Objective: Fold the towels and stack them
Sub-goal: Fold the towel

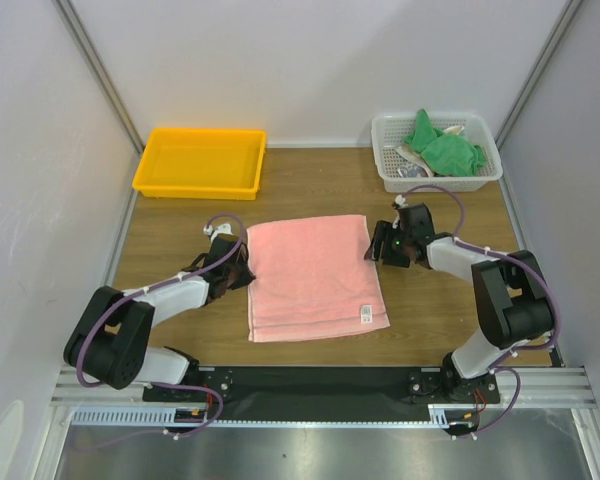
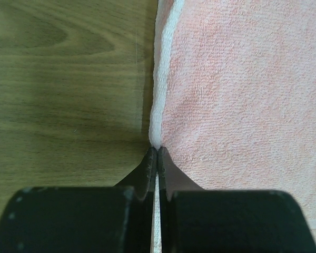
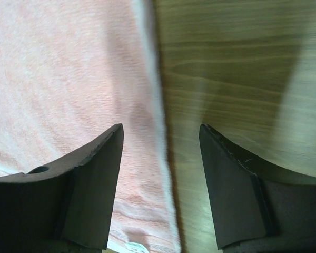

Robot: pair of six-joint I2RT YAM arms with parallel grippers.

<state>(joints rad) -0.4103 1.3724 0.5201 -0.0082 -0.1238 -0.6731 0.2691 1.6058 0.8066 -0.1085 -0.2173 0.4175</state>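
Observation:
A pink towel (image 1: 314,277), folded into a rectangle, lies flat in the middle of the wooden table. My left gripper (image 1: 242,268) is at its left edge, shut on the towel's white-trimmed rim (image 2: 157,138), which shows pinched between the fingertips in the left wrist view. My right gripper (image 1: 377,246) is open at the towel's right edge; in the right wrist view (image 3: 160,132) its fingers straddle that edge (image 3: 157,113), one over the pink cloth (image 3: 68,79), one over bare wood. Green towels (image 1: 443,148) lie in the white basket.
A yellow tray (image 1: 200,162) stands at the back left. A white basket (image 1: 392,170) stands at the back right. Grey walls close in both sides and the back. Bare wood (image 1: 440,310) lies to the right of the towel.

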